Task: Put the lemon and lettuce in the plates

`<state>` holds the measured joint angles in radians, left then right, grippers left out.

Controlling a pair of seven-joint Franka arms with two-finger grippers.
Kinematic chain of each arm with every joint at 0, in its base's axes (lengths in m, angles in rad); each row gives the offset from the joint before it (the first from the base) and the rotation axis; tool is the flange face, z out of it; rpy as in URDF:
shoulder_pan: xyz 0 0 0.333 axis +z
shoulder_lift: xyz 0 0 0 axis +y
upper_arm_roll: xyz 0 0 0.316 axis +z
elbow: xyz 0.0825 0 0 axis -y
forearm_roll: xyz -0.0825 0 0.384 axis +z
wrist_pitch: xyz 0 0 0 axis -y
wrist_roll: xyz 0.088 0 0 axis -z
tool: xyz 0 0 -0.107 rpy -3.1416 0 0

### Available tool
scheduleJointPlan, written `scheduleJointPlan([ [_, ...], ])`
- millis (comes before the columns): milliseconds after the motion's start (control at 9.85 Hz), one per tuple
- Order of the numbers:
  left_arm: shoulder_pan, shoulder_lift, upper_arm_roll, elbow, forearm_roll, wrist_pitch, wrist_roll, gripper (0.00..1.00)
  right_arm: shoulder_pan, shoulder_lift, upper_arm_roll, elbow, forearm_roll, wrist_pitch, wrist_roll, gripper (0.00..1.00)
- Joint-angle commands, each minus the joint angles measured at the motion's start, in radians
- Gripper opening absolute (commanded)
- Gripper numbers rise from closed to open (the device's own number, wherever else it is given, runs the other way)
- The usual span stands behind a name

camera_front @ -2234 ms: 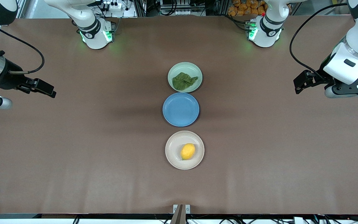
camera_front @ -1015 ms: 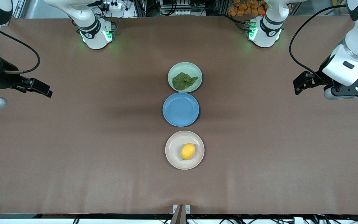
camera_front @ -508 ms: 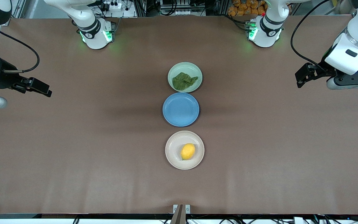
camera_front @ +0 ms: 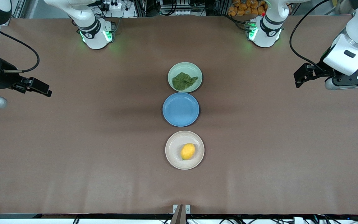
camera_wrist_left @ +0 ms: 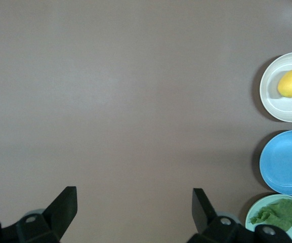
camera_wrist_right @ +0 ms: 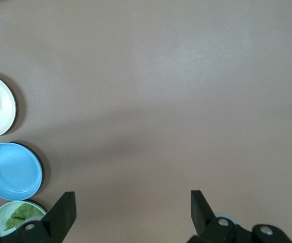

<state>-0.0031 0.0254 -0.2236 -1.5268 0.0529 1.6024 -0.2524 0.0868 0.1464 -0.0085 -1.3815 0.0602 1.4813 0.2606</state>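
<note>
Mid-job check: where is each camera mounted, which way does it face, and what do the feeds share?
Front view: high across the table, facing both bases; left gripper and right gripper hang open over bare table at either end.
Left wrist view: looks down past its own open fingertips.
Right wrist view: likewise down, own fingertips showing.
Shared: all show the lemon on the beige plate, the blue plate, and the lettuce in the mint plate.
</note>
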Motion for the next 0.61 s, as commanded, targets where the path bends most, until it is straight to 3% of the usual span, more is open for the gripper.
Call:
scheduleJointPlan([
  [0,0.000,-0.021,0.004,-0.016,-0.021,-0.004,0.010,1.00,-0.015,-0.028,0.019,-0.030,-0.013,0.010,-0.015,1.00],
  [508,-0.002,-0.012,0.004,-0.015,-0.021,0.001,0.008,1.00,0.004,-0.027,0.024,-0.028,-0.014,0.011,-0.024,1.00],
])
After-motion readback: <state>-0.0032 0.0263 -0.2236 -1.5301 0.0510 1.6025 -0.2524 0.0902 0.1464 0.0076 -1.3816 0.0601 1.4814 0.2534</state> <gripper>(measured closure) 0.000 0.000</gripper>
